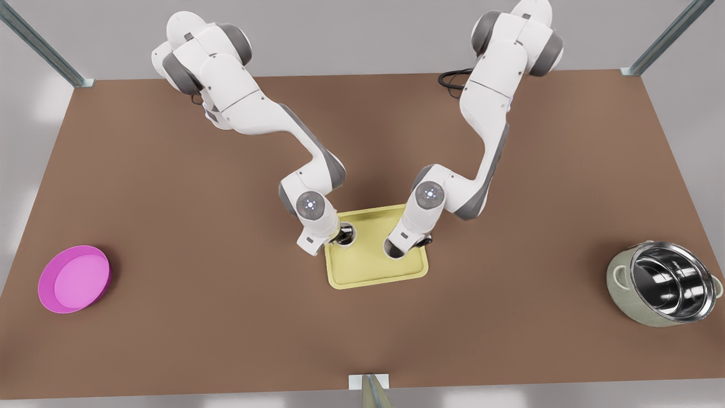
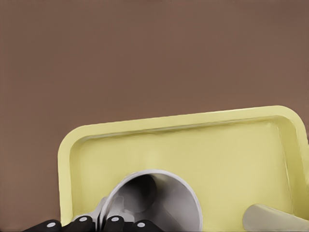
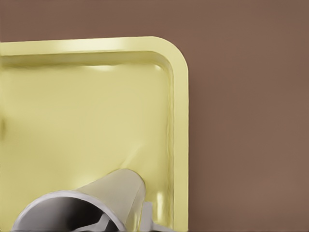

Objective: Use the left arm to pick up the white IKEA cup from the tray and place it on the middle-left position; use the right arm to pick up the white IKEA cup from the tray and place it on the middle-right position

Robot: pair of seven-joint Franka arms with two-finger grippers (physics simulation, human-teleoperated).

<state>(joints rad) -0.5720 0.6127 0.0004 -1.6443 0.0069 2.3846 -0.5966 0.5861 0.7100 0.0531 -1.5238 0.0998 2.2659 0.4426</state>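
Tray (image 1: 376,272): pale yellow, low-rimmed, at table centre on the brown tabletop (image 1: 226,317).

White cups: two, both upright on the tray. One (image 1: 346,236) at the tray's left edge, seen from the front; the other (image 1: 395,250) toward its right side.

Left gripper (image 1: 341,235): down at the left cup (image 2: 154,200), fingers (image 2: 82,223) astride its rim; grip cannot be told.

Right gripper (image 1: 403,245): down at the right cup (image 3: 87,203); jaw state cannot be told.

Magenta bowl (image 1: 74,279): far left. Steel pot (image 1: 664,283): far right.

tray (image 1: 376,272) mid-table | two cups (image 1: 346,235) (image 1: 395,249) on it | bowl (image 1: 73,279) far left | pot (image 1: 662,283) far right
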